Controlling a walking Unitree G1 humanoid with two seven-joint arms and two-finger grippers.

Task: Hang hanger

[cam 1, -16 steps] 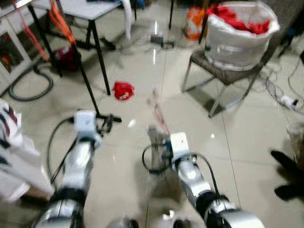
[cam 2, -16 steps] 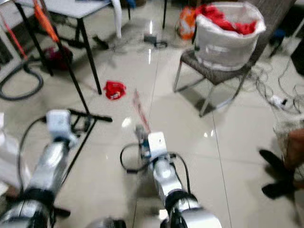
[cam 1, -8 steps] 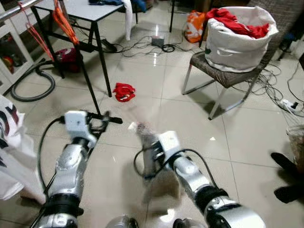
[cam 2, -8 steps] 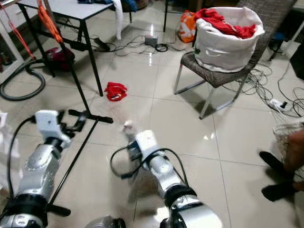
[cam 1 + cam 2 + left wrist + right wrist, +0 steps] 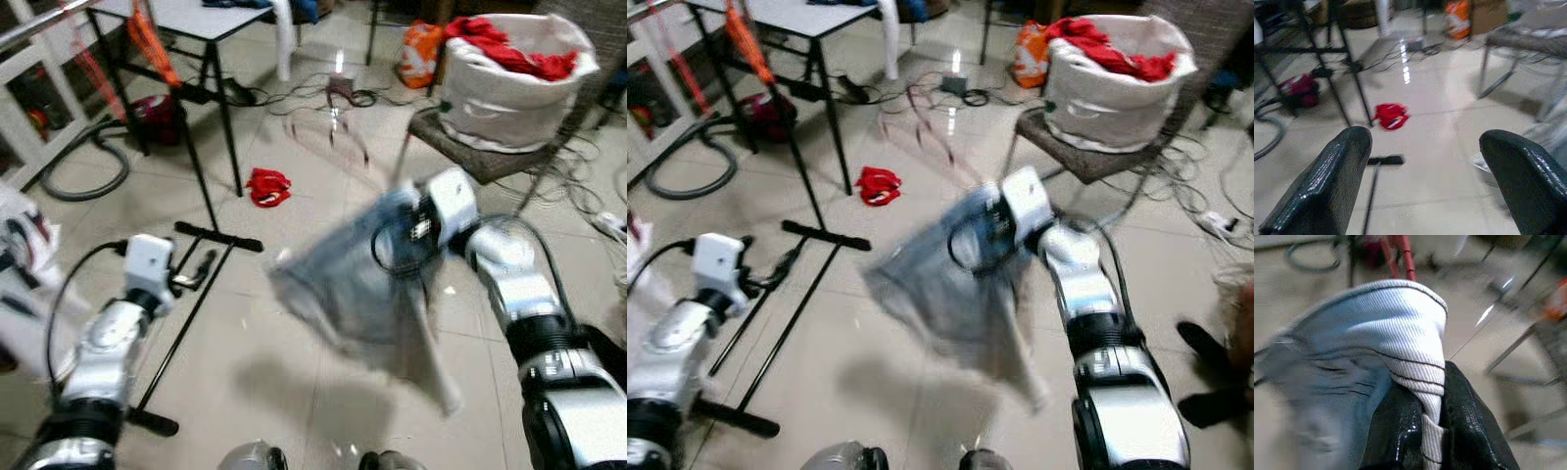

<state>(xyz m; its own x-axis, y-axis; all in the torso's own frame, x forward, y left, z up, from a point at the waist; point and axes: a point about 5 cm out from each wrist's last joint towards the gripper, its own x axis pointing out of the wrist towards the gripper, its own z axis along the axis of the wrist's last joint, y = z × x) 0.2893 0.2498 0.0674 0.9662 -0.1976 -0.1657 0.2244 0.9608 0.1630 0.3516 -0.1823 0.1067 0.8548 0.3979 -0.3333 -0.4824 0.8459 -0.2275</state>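
My right gripper (image 5: 400, 211) is raised over the floor, shut on the ribbed collar of a blue-grey garment (image 5: 358, 284), with a red hanger above it. The hanger's hook (image 5: 323, 132) is a blurred red streak above the garment, which swings below and left of the gripper. The collar (image 5: 1415, 333) is pinched between the black fingers (image 5: 1469, 431). At lower left my left gripper (image 5: 201, 269) is open and holds nothing, its fingertips (image 5: 1327, 181) wide apart. It points at the black clothes rack's foot (image 5: 217, 236). The rack's rail (image 5: 49, 22) carries orange hangers (image 5: 149, 39).
A chair (image 5: 470, 147) holds a white laundry basket (image 5: 509, 78) of red clothes at the back right. A red cloth (image 5: 266, 186) lies on the tiles. There is a table (image 5: 211, 15), a vacuum hose (image 5: 88, 176) and cables (image 5: 578, 186). A person's dark shoes (image 5: 1205, 338) show at the right edge.
My right arm has swung up, forward and to the right, lifting the hanger and garment from low in front of me. The left arm has barely moved; the camera shifted slightly.
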